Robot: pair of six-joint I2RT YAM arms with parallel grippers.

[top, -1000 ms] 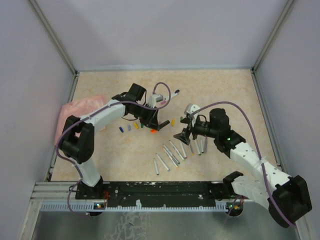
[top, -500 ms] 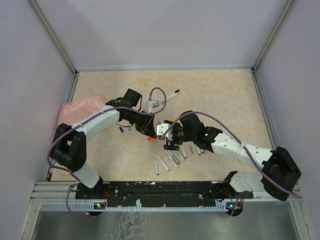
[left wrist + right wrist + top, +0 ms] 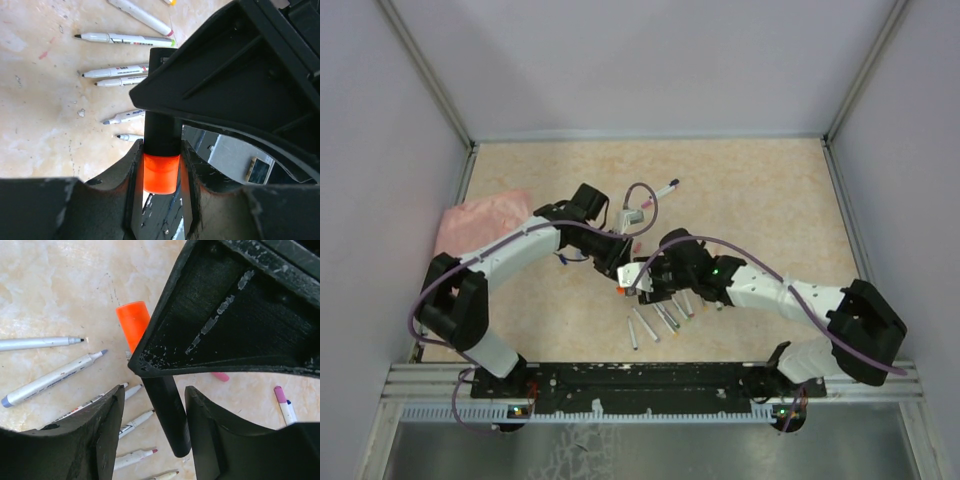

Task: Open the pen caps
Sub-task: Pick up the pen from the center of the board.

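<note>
From above, we see the left gripper (image 3: pixel 620 270) and the right gripper (image 3: pixel 642 284) meeting nose to nose over the middle of the table (image 3: pixel 760 190). The highlighter (image 3: pixel 621 289) sits between them, just beside the row of pens (image 3: pixel 658 316) lying with their tips bare. The pink cloth (image 3: pixel 470 225) and the side walls (image 3: pixel 390 200) are well apart, so we judge there is free room to draw the arms away from each other sideways, and less room toward the pens. In the left wrist view, our left fingers (image 3: pixel 135 172) are clamped narrowly on the orange cap (image 3: pixel 161 175) where it joins the dark barrel (image 3: pixel 161 127), which runs up under the body of the right gripper. In the right wrist view, the right fingers (image 3: pixel 107 440) stand about half open astride that barrel. There is a gap on one side, and as far as we can tell they grip nothing yet; the orange end pokes out past the left finger. To do this step well, we should close squarely on the barrel, clear of the cap seam. Then we should pull straight along the pen's axis without levering sideways, keeping off the pens lying close by.
</note>
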